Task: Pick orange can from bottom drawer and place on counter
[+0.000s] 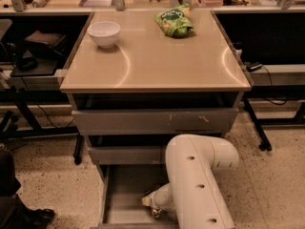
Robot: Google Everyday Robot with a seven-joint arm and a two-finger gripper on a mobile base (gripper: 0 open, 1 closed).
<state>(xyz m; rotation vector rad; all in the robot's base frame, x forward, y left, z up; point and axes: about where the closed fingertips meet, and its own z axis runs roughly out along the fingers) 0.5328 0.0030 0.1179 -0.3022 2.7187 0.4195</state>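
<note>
The bottom drawer (125,191) is pulled open below the two upper grey drawers. My white arm reaches down into it from the right. My gripper (152,207) sits low inside the drawer near its front, mostly hidden behind the arm. A small orange-brown shiny bit (156,213) shows at the gripper's end; it may be the orange can, but I cannot tell for sure. The beige counter (157,61) spans the top of the cabinet.
A white bowl (104,33) stands at the counter's back left and a green snack bag (174,22) at its back right. The top drawer (155,120) stands slightly open. Dark desks and cables flank the cabinet. A dark shoe (21,213) is at the lower left.
</note>
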